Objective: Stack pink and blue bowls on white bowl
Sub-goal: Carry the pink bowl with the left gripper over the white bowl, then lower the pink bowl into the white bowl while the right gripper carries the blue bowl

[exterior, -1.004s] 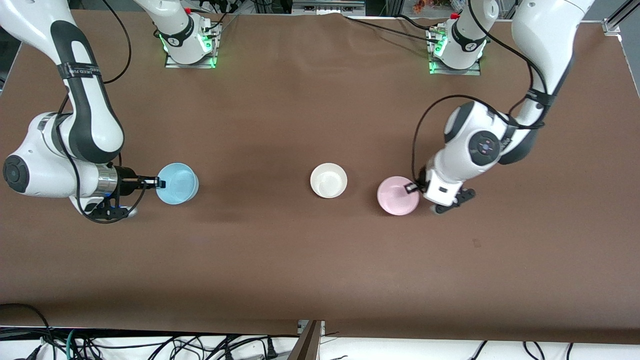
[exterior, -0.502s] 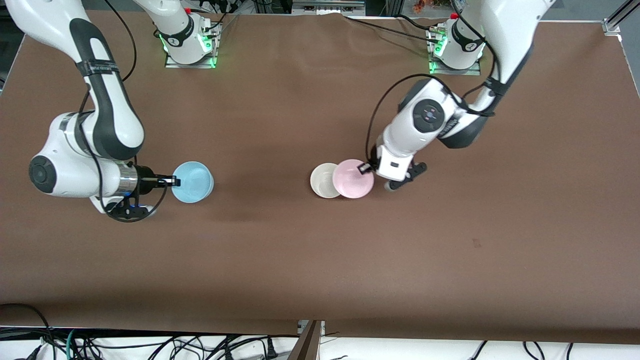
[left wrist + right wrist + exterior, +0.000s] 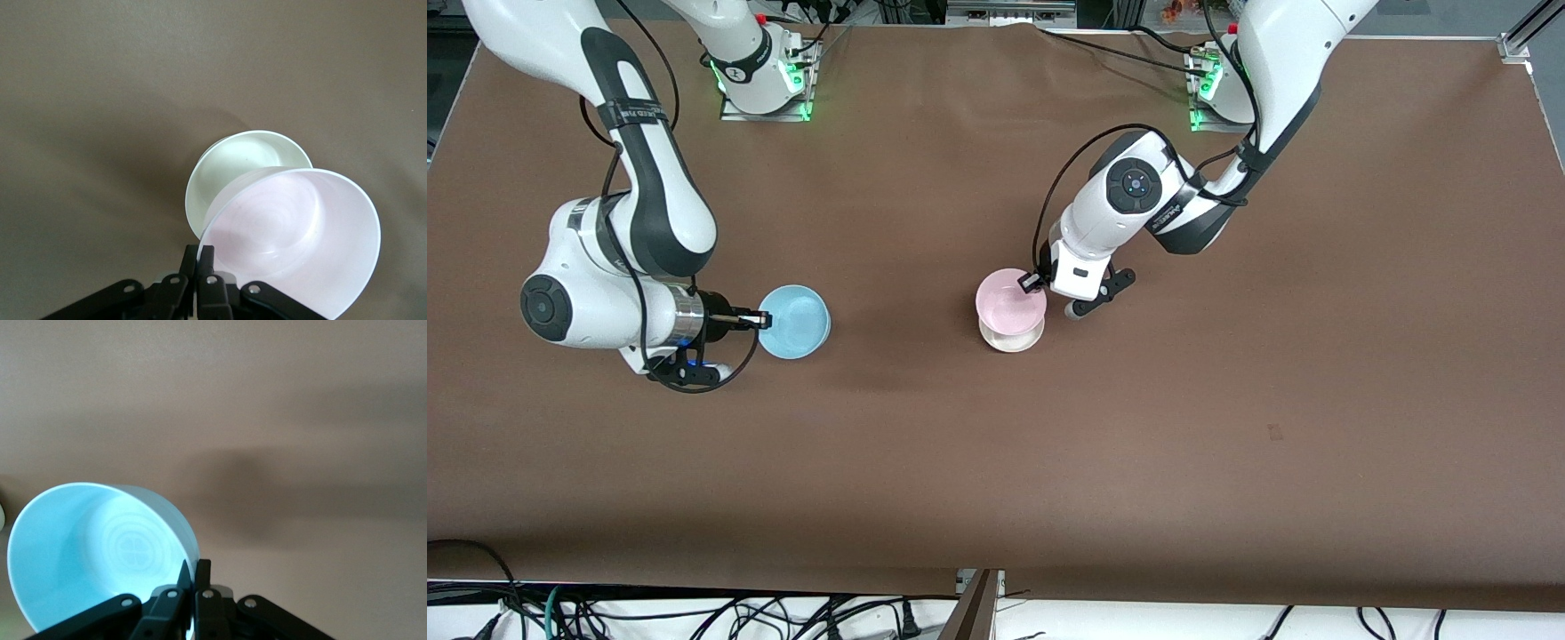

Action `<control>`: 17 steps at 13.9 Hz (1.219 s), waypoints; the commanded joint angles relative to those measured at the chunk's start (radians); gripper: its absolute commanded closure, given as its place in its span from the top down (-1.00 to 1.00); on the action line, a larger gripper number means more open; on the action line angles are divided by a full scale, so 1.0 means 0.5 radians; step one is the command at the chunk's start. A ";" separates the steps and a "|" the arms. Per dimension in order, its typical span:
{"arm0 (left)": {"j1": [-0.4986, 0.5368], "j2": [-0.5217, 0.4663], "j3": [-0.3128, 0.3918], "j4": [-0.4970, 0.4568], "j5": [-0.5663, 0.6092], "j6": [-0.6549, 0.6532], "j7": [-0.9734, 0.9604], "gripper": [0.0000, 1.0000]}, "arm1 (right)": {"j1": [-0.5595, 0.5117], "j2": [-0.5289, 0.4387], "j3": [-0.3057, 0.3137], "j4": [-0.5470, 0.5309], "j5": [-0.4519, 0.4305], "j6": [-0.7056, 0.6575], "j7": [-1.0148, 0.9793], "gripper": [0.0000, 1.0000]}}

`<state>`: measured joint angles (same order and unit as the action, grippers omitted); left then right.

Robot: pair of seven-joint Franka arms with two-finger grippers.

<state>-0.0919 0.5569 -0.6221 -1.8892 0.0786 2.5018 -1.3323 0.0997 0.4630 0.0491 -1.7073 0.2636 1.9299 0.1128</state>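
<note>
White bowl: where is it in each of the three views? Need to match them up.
Front view: white bowl mid-table, mostly covered by the pink bowl held over it.
Left wrist view: white bowl on the brown cloth, partly hidden by the pink bowl.
Right wrist view: not clearly in it; only the blue bowl shows.
Shared landmark: the pink bowl, pinched at its rim by the left gripper.

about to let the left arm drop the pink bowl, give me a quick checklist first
1. Left gripper shut on pink bowl rim: ok.
2. Pink bowl over white bowl: ok, though the left wrist view shows it offset.
3. Pink bowl level: not ok, it looks tilted.
4. Pink bowl seated in white bowl: cannot tell.
5. Right gripper shut on blue bowl rim: ok.
6. Blue bowl well apart from the stack, toward the right arm's end: ok.
</note>
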 commanded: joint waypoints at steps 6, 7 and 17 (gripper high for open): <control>-0.028 0.113 0.038 0.008 0.113 0.108 -0.054 -1.00 | 0.150 0.004 -0.006 0.040 0.037 0.049 0.274 -1.00; -0.028 0.119 0.041 0.008 0.113 0.126 -0.054 -1.00 | 0.172 0.007 -0.006 0.040 0.037 0.070 0.311 -1.00; -0.114 0.144 0.161 0.011 0.113 0.194 -0.066 -0.85 | 0.291 0.028 -0.006 0.064 0.092 0.165 0.498 -1.00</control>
<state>-0.1330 0.6304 -0.5545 -1.8896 0.1115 2.5869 -1.3365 0.2245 0.4631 0.0501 -1.6972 0.2905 2.0067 0.3297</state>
